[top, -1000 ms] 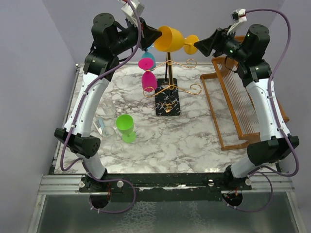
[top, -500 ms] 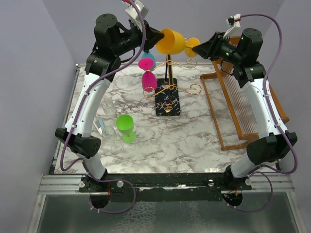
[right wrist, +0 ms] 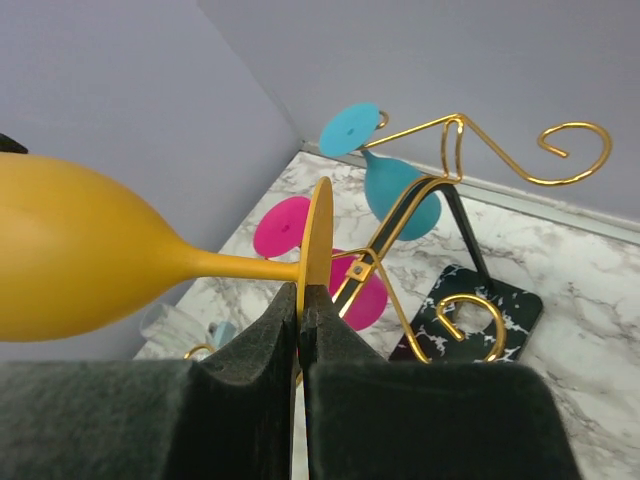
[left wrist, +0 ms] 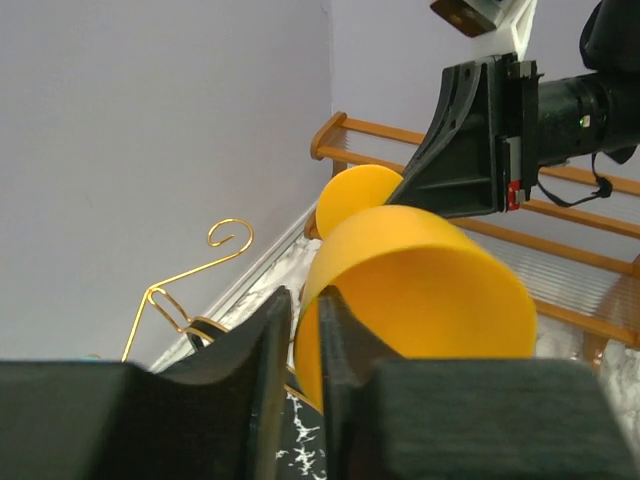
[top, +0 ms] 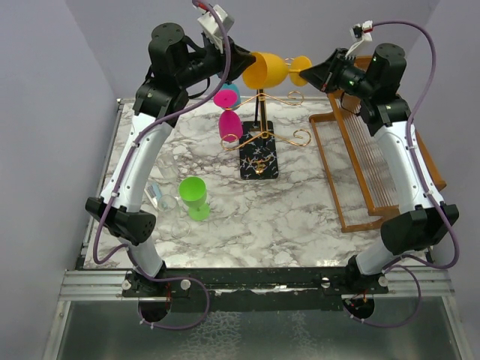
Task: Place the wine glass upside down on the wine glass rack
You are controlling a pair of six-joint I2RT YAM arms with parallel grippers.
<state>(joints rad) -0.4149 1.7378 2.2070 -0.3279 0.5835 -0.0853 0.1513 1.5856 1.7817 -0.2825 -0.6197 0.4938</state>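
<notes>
The yellow wine glass (top: pixel 266 70) lies on its side in the air above the gold wire wine glass rack (top: pixel 258 160). My right gripper (top: pixel 306 73) is shut on the edge of its round foot (right wrist: pixel 320 235), and the stem runs left to the bowl (right wrist: pixel 80 255). My left gripper (top: pixel 246 66) straddles the bowl's rim (left wrist: pixel 420 270). One finger is inside the bowl and one outside, with a thin gap showing beside the rim, so that gripper (left wrist: pixel 305 310) is slightly open. Rack hooks (right wrist: pixel 480 140) curl just below the glass.
A pink glass (top: pixel 229 124) and a teal glass (top: pixel 229 90) hang upside down on the rack's left arms. A green glass (top: pixel 193 195) stands upright on the marble table, with a clear glass (top: pixel 159 196) to its left. A brown wooden slatted rack (top: pixel 367 165) is at the right.
My right gripper has shut on the glass's foot. My left gripper, shut on the bowl's rim before, has loosened. The glass has shifted slightly right.
</notes>
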